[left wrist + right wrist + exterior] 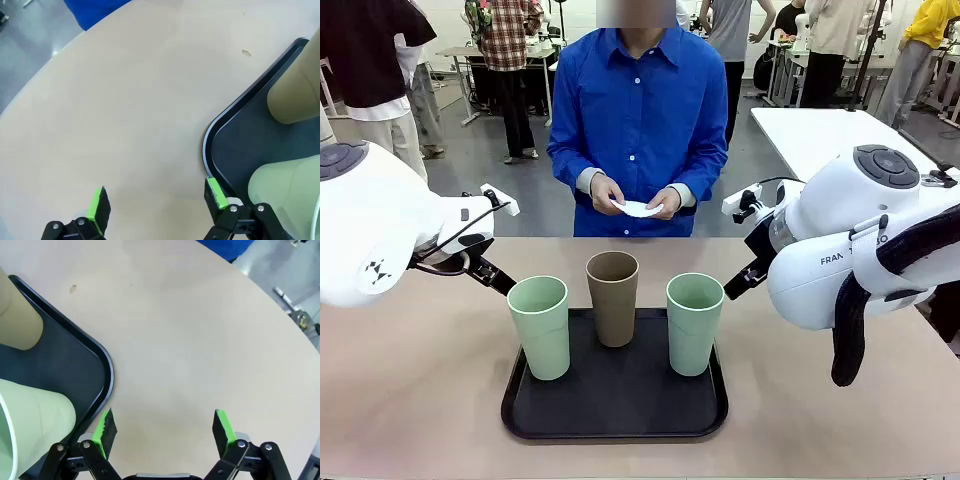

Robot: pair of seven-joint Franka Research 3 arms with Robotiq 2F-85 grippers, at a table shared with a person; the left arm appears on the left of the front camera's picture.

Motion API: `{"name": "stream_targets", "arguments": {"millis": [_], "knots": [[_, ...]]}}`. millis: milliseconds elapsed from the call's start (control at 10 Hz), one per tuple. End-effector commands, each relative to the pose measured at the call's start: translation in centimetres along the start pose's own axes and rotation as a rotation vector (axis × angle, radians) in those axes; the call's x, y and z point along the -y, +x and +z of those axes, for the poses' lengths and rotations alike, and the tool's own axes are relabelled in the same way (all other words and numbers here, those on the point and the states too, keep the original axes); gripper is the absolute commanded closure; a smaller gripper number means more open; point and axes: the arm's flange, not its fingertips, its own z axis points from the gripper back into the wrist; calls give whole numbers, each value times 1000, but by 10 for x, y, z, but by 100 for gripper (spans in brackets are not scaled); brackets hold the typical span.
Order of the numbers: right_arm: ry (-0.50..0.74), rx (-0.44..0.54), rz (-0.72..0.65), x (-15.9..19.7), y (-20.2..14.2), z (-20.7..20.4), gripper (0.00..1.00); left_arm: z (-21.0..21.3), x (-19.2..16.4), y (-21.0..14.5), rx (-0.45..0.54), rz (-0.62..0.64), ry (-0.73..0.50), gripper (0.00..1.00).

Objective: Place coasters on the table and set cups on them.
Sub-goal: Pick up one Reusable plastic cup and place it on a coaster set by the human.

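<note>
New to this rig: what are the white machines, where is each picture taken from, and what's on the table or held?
Two white robot arms flank a beige table. The wide picture looks across it at a person; the other two come from wrist cameras looking past the left gripper and right gripper, both open and empty. On a black tray stand the left mint green cup, a brown cup and the right mint green cup. The person's hands hold a white paper coaster.
</note>
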Motion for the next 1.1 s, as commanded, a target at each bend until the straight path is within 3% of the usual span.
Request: {"name": "stream_targets", "arguments": {"millis": [0,1000], "knots": [[0,0,0,0,0,0,0,0,0,0,0,0,0,0],[0,0,0,0,0,0,0,0,0,0,0,0,0,0]]}}
